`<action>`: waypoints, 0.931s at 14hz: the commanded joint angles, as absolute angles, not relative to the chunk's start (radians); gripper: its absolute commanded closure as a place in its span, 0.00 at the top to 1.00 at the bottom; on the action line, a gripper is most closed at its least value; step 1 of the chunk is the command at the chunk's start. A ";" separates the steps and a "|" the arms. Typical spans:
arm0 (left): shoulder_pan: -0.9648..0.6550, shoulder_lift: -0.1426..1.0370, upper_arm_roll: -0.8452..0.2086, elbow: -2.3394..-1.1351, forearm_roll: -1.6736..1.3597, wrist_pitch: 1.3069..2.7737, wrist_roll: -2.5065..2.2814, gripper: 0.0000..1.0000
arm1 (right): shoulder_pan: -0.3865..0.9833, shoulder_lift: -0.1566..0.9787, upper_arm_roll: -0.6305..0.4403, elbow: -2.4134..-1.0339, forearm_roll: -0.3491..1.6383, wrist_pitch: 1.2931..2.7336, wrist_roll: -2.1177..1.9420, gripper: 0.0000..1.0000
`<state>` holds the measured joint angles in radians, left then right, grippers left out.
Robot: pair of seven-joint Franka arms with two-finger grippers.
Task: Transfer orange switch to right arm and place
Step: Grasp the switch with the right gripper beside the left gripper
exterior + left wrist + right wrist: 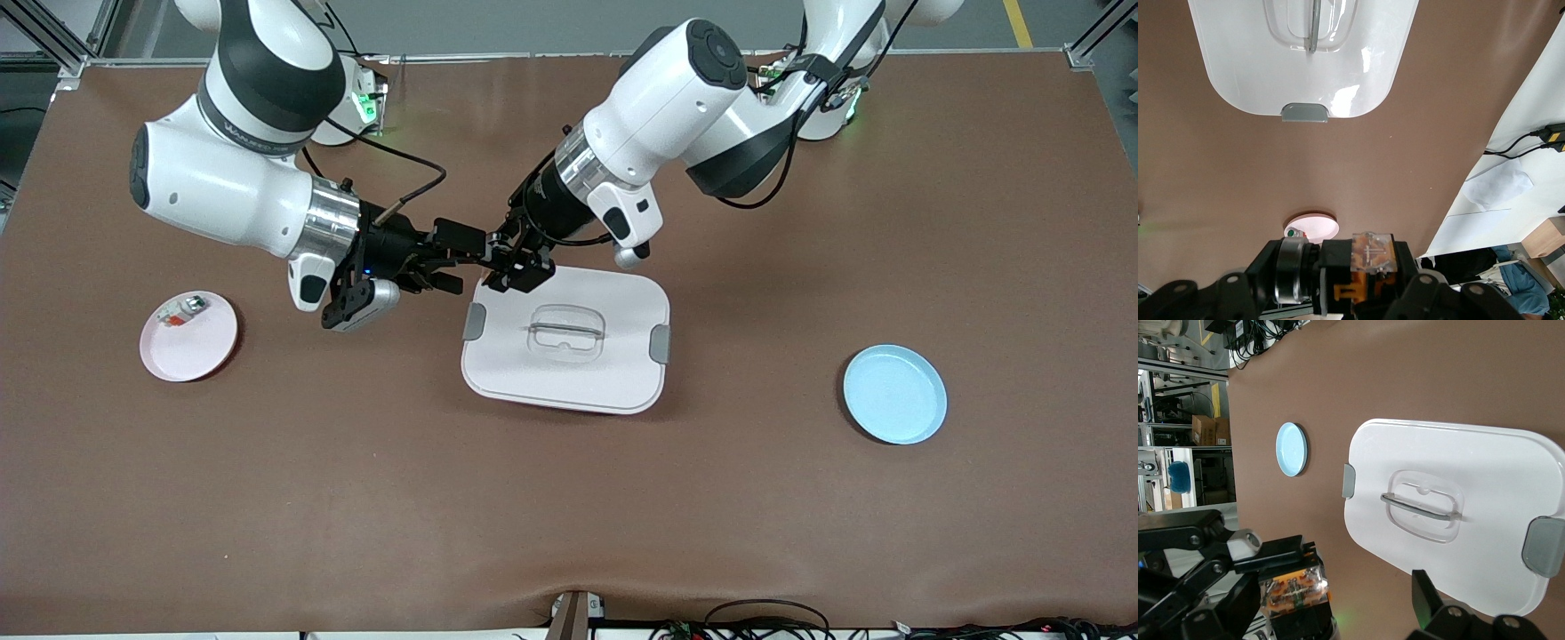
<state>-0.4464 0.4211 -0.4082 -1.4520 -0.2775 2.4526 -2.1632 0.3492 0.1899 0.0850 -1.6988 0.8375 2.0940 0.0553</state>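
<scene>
Right arm, black joint band: pale lettering, apparently a brand mark; letters too small to read with certainty.
Left arm: no readable marking.
White lidded box: plain, no label or number visible.
Pink plate: unmarked; small white-grey part on it shows red and green bits, no legible print.
Blue plate: unmarked.
Orange switch: clear top with metal contacts, no legible characters in either wrist view.
Table edge and background: cables, shelving, cartons, no readable signs.
</scene>
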 commanded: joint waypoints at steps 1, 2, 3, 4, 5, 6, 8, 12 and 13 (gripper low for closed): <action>-0.446 0.419 -0.408 -1.450 -0.281 2.461 -2.160 0.23 | 0.347 0.178 0.094 -1.707 0.885 2.094 0.041 1.00; -0.446 0.419 -0.408 -1.450 -0.281 2.461 -2.158 0.23 | 0.347 0.178 0.094 -1.707 0.891 2.101 0.040 1.00; -0.446 0.419 -0.407 -1.450 -0.281 2.461 -2.158 0.23 | 0.347 0.179 0.095 -1.707 0.891 2.103 0.040 1.00; -0.446 0.419 -0.408 -1.450 -0.281 2.461 -2.158 0.23 | 0.347 0.178 0.095 -1.707 0.891 2.103 0.040 1.00; -0.446 0.419 -0.408 -1.450 -0.281 2.461 -2.158 0.23 | 0.347 0.178 0.095 -1.706 0.891 2.102 0.040 1.00; -0.446 0.419 -0.408 -1.450 -0.281 2.461 -2.158 0.23 | 0.347 0.178 0.094 -1.704 0.890 2.100 0.038 0.85; -0.446 0.419 -0.408 -1.450 -0.281 2.461 -2.158 0.23 | 0.350 0.179 0.095 -1.704 0.888 2.108 0.023 0.59; -0.446 0.419 -0.408 -1.451 -0.281 2.461 -2.158 0.23 | 0.359 0.184 0.095 -1.704 0.891 2.117 -0.014 0.00; -0.446 0.419 -0.408 -1.453 -0.281 2.461 -2.158 0.23 | 0.359 0.184 0.095 -1.704 0.891 2.117 -0.014 0.00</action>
